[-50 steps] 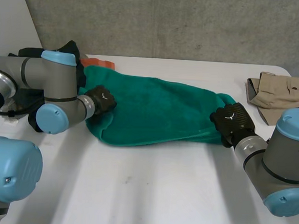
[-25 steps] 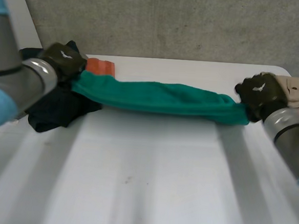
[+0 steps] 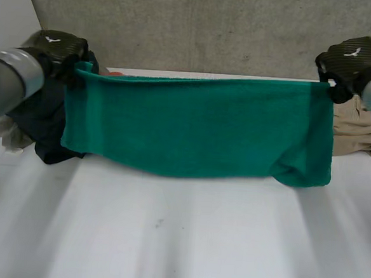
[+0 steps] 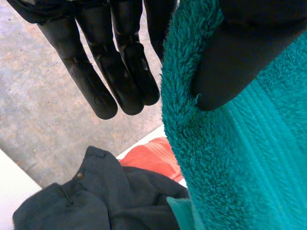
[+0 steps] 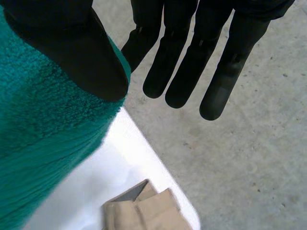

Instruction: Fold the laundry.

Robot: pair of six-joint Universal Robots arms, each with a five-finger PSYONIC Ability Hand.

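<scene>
Pinching a top corner each between thumb and straight fingers, the left hand and right hand hold the green towel stretched wide above the white table, seemingly to hang it flat for folding.

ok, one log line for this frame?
step: green towel held up, spread wide | left hand: pinches one top corner | right hand: pinches other top corner | table: dark garment, tan garment
</scene>
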